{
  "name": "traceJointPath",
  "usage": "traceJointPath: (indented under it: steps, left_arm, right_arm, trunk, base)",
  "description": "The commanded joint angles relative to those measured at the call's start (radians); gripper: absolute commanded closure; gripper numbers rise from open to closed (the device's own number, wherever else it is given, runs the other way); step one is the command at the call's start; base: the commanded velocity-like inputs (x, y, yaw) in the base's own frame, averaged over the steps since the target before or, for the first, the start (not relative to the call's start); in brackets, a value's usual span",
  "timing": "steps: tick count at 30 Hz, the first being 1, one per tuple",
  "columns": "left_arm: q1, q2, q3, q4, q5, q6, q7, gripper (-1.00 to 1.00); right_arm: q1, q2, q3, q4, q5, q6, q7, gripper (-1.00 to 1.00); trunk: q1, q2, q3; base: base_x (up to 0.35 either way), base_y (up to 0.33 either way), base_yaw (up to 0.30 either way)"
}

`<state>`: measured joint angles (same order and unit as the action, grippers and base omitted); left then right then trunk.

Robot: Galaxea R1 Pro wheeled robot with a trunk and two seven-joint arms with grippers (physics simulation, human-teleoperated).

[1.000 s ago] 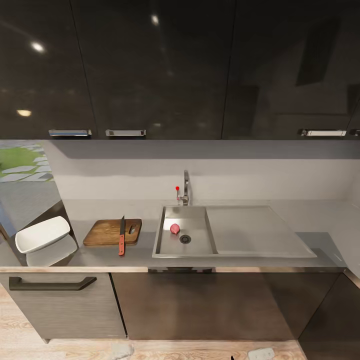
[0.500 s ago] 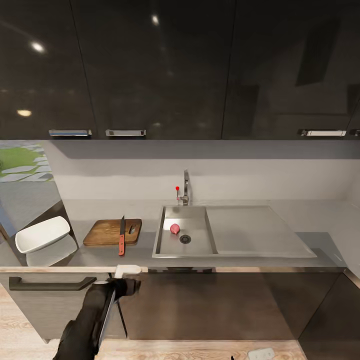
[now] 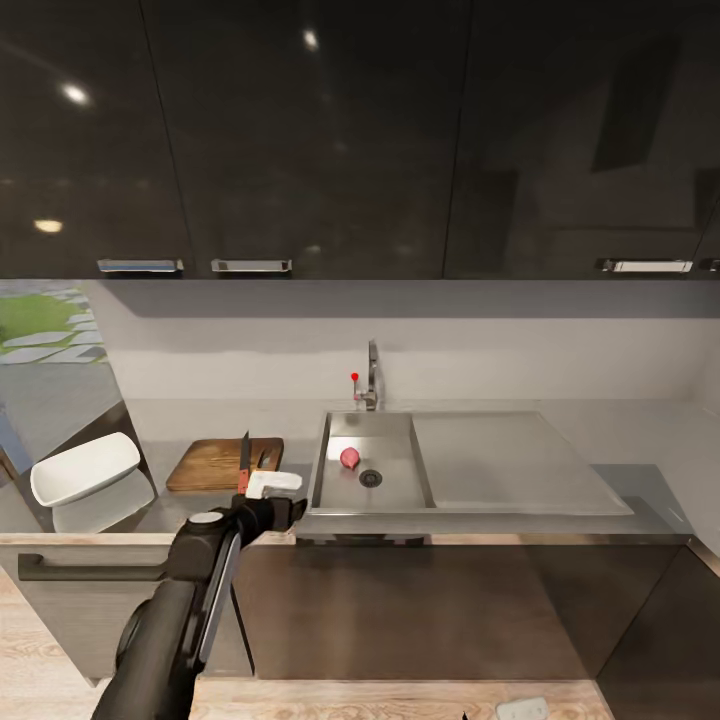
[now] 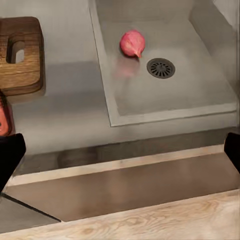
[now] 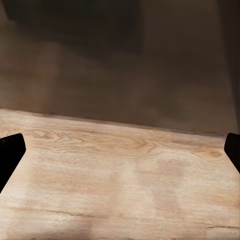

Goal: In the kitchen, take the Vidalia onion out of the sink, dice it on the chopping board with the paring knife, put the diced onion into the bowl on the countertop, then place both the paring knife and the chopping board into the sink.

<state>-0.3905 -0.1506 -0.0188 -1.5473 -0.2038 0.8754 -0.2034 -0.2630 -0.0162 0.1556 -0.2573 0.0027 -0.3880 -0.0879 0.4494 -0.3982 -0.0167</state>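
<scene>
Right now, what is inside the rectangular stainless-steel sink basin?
Inside the steel sink basin lie a pinkish-red Vidalia onion and, beside it, the round dark drain. The basin's near inner wall is hidden behind its front rim.

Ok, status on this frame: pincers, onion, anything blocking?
Left pincer open, empty, at counter edge. Right pincer open over wooden floor. Pink round onion in steel sink beside drain, untouched. Path clear.

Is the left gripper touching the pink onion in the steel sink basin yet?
Apart. In the left wrist view the pink onion lies in the steel sink basin beside the drain, with bare countertop between it and the left gripper.
</scene>
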Motion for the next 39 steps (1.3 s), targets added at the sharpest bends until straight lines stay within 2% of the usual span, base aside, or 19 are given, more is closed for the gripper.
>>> traceJointPath:
  steps: [1,3,4,7,11,25,39]
  left_arm:
    - [-0.025,-0.001,-0.001,-0.002,-0.01,0.018,-0.008,-1.0]
    - [-0.074,-0.001,-0.002,0.001,-0.007,0.05,-0.008,-1.0]
    - [-0.166,-0.001,-0.002,0.031,-0.005,0.1,-0.008,-1.0]
    - [-0.25,-0.001,-0.003,0.092,-0.004,0.118,-0.007,-1.0]
    - [-0.287,-0.001,-0.003,0.124,-0.005,0.125,-0.007,-1.0]
    - [-0.299,0.019,-0.003,0.097,-0.008,0.127,-0.008,-1.0]
    - [-0.299,0.017,-0.003,0.106,-0.009,0.126,-0.008,-1.0]
  right_arm:
    - [-0.001,-0.001,0.008,0.005,0.0,-0.002,-0.009,-1.0]
    - [-0.001,-0.001,0.008,0.009,0.0,-0.002,-0.009,-1.0]
    - [-0.001,0.0,0.008,0.012,0.0,-0.002,-0.009,-1.0]
    - [-0.001,0.002,0.008,0.013,0.0,-0.002,-0.009,-1.0]
    - [-0.001,0.005,0.008,0.013,-0.001,-0.003,-0.01,-1.0]
    - [-0.001,0.009,0.008,0.013,-0.001,-0.002,-0.01,-1.0]
    - [-0.001,0.01,0.008,0.013,-0.001,-0.002,-0.009,-1.0]
  trunk:
    - [0.001,-0.002,-0.002]
    - [0.001,-0.002,-0.002]
    - [0.001,-0.002,-0.002]
    - [0.001,-0.002,-0.002]
    - [0.001,-0.002,-0.002]
    - [0.001,-0.002,-0.002]
    - [0.001,-0.002,-0.002]
  base:
    - [0.0,0.0,0.0]
    - [0.0,0.0,0.0]
    - [0.0,0.0,0.0]
    - [0.0,0.0,0.0]
    - [0.0,0.0,0.0]
    - [0.013,-0.015,0.0]
    - [0.133,-0.248,0.0]
